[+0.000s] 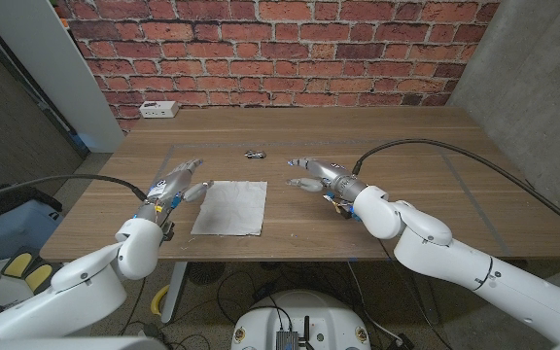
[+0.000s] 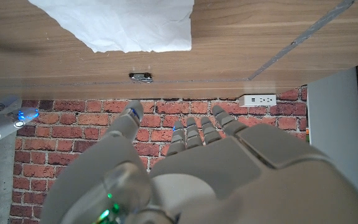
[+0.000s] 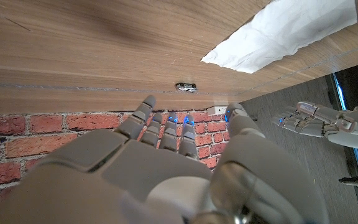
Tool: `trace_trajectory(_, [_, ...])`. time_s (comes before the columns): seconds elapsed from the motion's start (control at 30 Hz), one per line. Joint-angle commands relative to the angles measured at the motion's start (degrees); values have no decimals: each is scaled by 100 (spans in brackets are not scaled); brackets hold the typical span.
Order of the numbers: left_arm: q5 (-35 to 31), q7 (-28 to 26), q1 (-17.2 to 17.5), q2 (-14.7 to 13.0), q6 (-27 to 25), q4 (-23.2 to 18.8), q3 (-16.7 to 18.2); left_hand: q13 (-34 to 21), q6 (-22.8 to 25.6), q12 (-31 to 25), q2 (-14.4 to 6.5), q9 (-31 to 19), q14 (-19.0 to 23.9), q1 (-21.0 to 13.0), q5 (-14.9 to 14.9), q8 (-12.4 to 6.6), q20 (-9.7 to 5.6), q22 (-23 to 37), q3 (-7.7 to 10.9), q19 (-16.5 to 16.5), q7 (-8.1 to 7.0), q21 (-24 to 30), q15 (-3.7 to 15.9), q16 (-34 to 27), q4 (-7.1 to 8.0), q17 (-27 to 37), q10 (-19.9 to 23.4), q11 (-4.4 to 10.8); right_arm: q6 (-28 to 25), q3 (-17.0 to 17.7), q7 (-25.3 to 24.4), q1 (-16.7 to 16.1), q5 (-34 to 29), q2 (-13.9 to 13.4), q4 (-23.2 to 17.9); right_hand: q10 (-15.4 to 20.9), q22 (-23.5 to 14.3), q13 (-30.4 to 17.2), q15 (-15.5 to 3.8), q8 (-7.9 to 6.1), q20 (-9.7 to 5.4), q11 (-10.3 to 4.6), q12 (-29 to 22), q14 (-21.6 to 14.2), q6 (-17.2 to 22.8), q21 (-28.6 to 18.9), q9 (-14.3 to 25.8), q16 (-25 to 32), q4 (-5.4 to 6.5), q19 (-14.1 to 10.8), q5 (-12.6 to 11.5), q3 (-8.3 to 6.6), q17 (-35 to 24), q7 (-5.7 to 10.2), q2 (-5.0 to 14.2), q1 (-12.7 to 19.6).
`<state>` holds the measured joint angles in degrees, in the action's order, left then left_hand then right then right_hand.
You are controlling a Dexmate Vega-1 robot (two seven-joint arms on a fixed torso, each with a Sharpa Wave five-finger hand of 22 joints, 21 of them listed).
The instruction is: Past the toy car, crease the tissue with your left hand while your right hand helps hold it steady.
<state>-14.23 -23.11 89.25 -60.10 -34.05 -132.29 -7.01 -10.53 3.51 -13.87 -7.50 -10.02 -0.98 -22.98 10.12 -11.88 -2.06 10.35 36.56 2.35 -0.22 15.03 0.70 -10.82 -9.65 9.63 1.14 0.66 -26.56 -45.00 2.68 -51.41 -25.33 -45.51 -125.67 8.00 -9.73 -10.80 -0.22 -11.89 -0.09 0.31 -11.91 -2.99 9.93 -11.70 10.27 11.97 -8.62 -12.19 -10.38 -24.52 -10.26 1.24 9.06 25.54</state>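
The tissue (image 1: 230, 207) lies flat on the desk (image 1: 406, 156) between both hands, nearer the left hand (image 1: 170, 187). The right hand (image 1: 317, 175) is also released, fingers spread. The toy car (image 1: 254, 154) sits farther back.

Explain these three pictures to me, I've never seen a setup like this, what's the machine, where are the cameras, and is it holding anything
This is a two-armed robot standing at a wooden table, each white arm ending in a human-like hand. The wide picture comes from a camera on its head, looking down. The other two come from cameras on its wrists, looking along the palm of each hand; they are turned upside down, so the table appears above the brick wall.

On the table lies a flat white tissue, and farther back a small toy car. A white power outlet box sits at the far edge.

The left hand is beside the tissue and the right hand is on the tissue's other side. Both are open, fingers spread, holding nothing.
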Motion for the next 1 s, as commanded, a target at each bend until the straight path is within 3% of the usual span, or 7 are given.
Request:
trace_trajectory(0.03, [-293, 94, 19, -148, -356, -95, -126, -12, 107, -37, 23, -9, 97, -152, -5, -16, -23, -3, 12, 129, -24, 32, 35, -35, -64, -3, 123, 22, -8, -199, 121, -3, -417, 136, -19, 104, -22, -6, 8, -64, 14, 16, -22, -75, 170, -46, 34, -8, -63, -109, 7, -7, -7, -8, -61, 157])
trace_trajectory(0.17, [-428, 127, 9, -228, -561, -172, -212, -12, 169, -33, 58, -11, 165, -277, -5, -24, 5, -5, 12, 199, -45, 31, 44, -29, -94, -3, 187, 14, 18, -216, 93, -58, -543, 165, -41, 284, -24, -8, -12, -66, 76, 36, -50, -353, 303, -61, 39, 56, -114, -227, 18, 15, -6, -24, -178, 304])
trace_trajectory(0.33, [-639, 114, 11, -334, -840, -275, -334, -18, 420, -32, 167, -19, 361, -625, -14, -79, 194, 7, -1, 389, -19, 41, 65, -27, -120, 2, 377, 51, 12, -259, 69, -129, -751, 203, -77, 544, -33, -18, -82, -88, 123, 62, -102, -680, 493, -84, 46, 144, -111, -364, 12, 45, -32, -50, -235, 443])
trace_trajectory(0.37, [-666, 114, 18, -356, -879, -292, -347, -19, 454, -33, 183, -20, 350, -674, -15, -84, 206, 10, -5, 416, -27, 44, 146, -13, -120, 2, 406, 52, 31, -263, 67, -143, -773, 210, -78, 590, -36, -22, -109, -98, 129, 69, -105, -733, 559, -90, 48, 156, -109, -403, 8, 54, -42, -64, -247, 483])
trace_trajectory(0.57, [-850, 144, 21, -503, -1159, -386, -456, -27, 656, -55, 262, -26, 497, -933, -23, -121, 206, 21, -26, 434, -45, 13, 196, -20, -121, 3, 596, 76, 122, -329, -40, -260, -1008, 284, -71, 895, -48, -41, -221, -140, 184, 72, -165, -1041, 832, -124, 54, 269, -95, -577, -10, 91, -106, -62, -263, 637])
trace_trajectory(0.77, [-1064, 161, -55, -643, -1422, -452, -651, -39, 837, -89, 295, -34, 633, -1265, -15, -145, 244, 27, -19, 438, 22, -25, 106, -23, -126, 7, 821, 41, 189, -382, -178, -379, -1314, 370, -69, 1212, -60, -67, -282, -208, 208, 75, -236, -1327, 1183, -174, 59, 407, -117, -793, -41, 125, -192, -51, -305, 835])
trace_trajectory(1.0, [-1276, 240, -186, -820, -1754, -522, -928, -60, 1210, -134, 377, -46, 829, -1812, -12, -207, 325, 37, -39, 474, -113, -66, 181, -23, -124, 15, 1148, 224, 224, -432, -406, -546, -1742, 493, -58, 1637, -80, -111, -442, -271, 122, -13, -369, -1761, 1632, -257, 68, 677, -165, -1121, -100, 153, -387, 77, -374, 1258])
